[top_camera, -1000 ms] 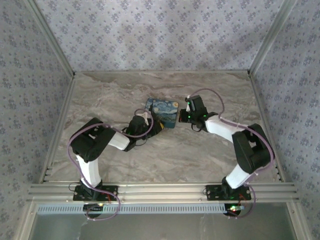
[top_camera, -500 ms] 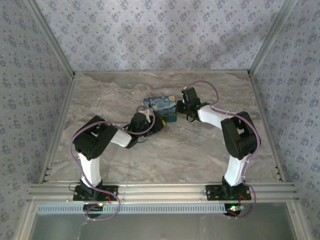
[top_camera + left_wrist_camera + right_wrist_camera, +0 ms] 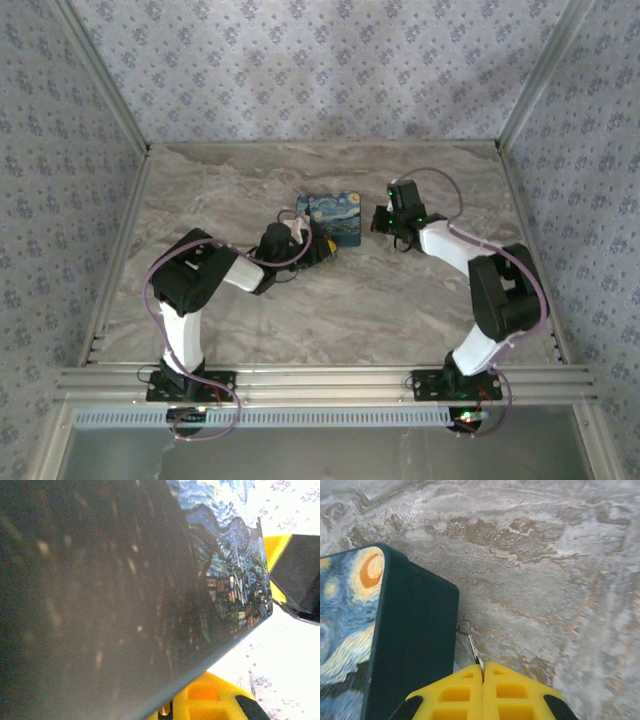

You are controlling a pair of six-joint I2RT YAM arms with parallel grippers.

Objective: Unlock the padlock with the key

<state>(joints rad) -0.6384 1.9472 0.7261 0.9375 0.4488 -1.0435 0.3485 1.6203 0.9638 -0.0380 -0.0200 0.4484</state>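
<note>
Key [image 3: 474, 651], a thin silvery sliver, is pinched between the pressed-together yellow fingers of the right pincer [image 3: 482, 669], just beside the starry box [image 3: 395, 645]. The left pincer [image 3: 318, 245] straddles the box's near edge; I cannot tell whether it is clamped. The padlock cannot be made out. The tabletop [image 3: 545, 580] is marbled, and patterned walls [image 3: 320, 70] stand around it.

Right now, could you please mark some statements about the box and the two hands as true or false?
1. The right hand is shut on a thin metal key. True.
2. In the top view, the box lies between the left hand and the right hand. True.
3. The box stands against the back wall. False: it lies near the middle of the table.
4. In the right wrist view, the box is to the right of the hand. False: it is to its left.
</note>
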